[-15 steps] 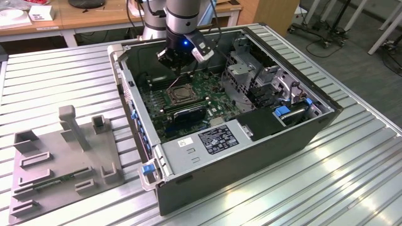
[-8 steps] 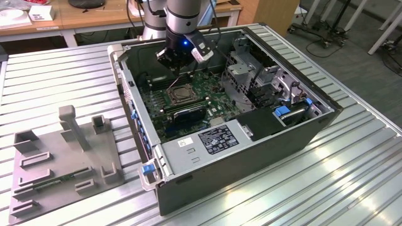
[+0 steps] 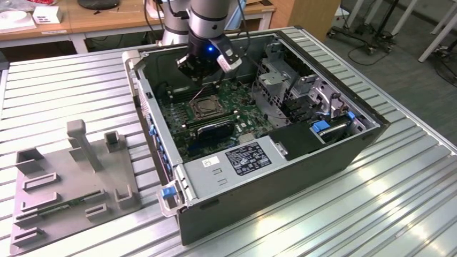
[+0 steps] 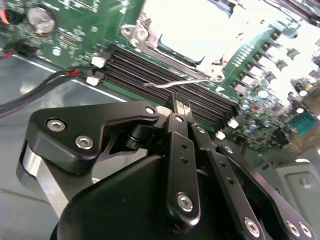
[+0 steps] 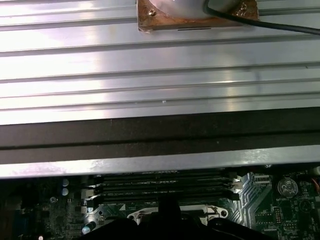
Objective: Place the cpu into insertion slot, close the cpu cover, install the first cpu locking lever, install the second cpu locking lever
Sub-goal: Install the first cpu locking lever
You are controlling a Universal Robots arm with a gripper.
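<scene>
While gripper hovers closed | locking lever lies along memory slots

Ribbed silvery aluminium table w/ glare streaks; light wooden desk at 11 o'clock; grey floor at 2, white frame legs.

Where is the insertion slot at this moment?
In the exterior view the insertion slot sits on the green circuit board inside the open computer case, close to the tool; in the second wrist view the black memory slots run alongside it.
</scene>
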